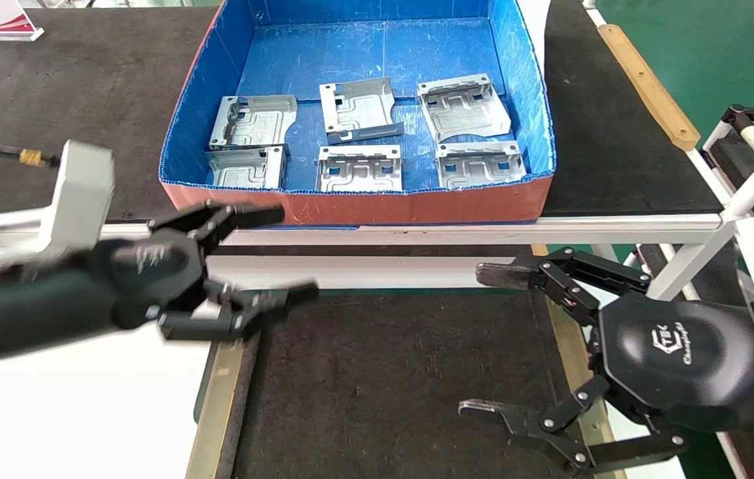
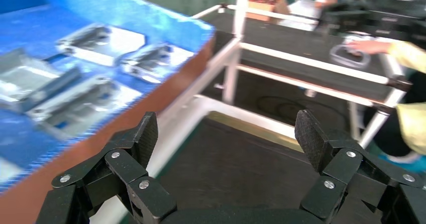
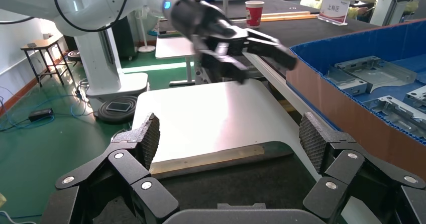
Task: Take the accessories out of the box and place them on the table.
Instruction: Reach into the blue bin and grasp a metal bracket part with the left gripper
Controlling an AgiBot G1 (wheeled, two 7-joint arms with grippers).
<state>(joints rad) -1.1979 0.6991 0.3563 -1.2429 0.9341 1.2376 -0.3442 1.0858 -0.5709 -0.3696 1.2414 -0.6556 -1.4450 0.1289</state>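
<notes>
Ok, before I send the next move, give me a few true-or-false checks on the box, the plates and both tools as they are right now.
1. All six plates lie inside the box. True.
2. The left tool is shut on a plate. False: it is open and empty, hanging in front of the box's near wall.
3. The right tool is open above the table's dark mat. True.
4. One plate already lies on the table. False: no plate is on it.
5. The plates sit in two rows of three. True.
</notes>
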